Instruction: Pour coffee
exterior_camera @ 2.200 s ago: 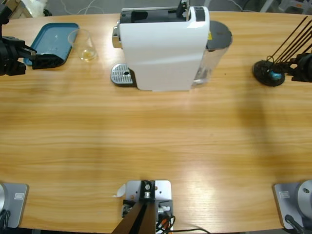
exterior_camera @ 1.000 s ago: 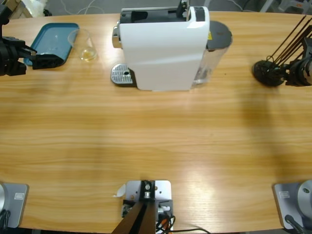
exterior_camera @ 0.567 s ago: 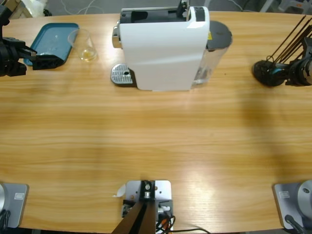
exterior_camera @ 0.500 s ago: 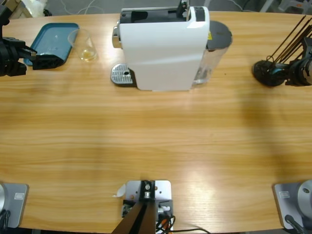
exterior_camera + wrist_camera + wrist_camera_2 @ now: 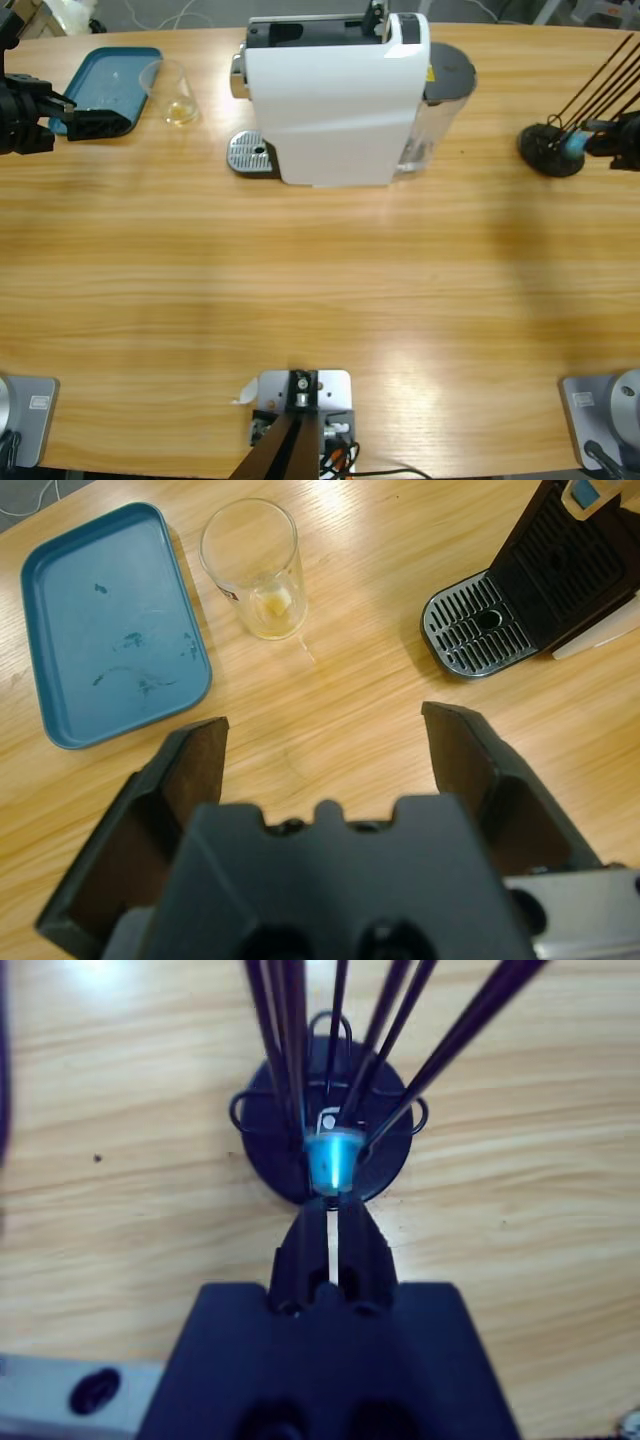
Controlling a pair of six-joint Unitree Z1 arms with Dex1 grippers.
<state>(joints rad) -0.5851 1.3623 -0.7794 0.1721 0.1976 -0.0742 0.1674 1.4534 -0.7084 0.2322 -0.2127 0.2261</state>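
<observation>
A: Where is the coffee [image 5: 276, 605] sitting right now?

B: It is lying as a shallow pale amber pool at the bottom of the clear glass [image 5: 254, 565], which is standing on the counter [image 5: 320, 290] just beside the blue tray [image 5: 105, 630] and well apart from the drip grate [image 5: 487, 625] of the white coffee machine [image 5: 335, 95].

A: And what is the left tool [image 5: 325, 745] doing?

B: It is hovering over bare wood short of the glass, jaws spread wide and gripping nothing.

A: The right one?

B: The right tool [image 5: 330, 1222] is sitting at the black capsule rack [image 5: 325, 1135] near the far end of the counter, jaws nearly closed with only a thin slit between them. Its tips are just touching or just short of a small blue capsule [image 5: 333, 1160] in the rack; I cannot tell whether it is actually pinching it.

A: So how far along are we?

B: Early, I would judge. The glass is not under the spout, the grate is carrying nothing, and the capsule is in the rack rather than in the machine. Loading, placing the glass and pouring all seem to be left.
</observation>
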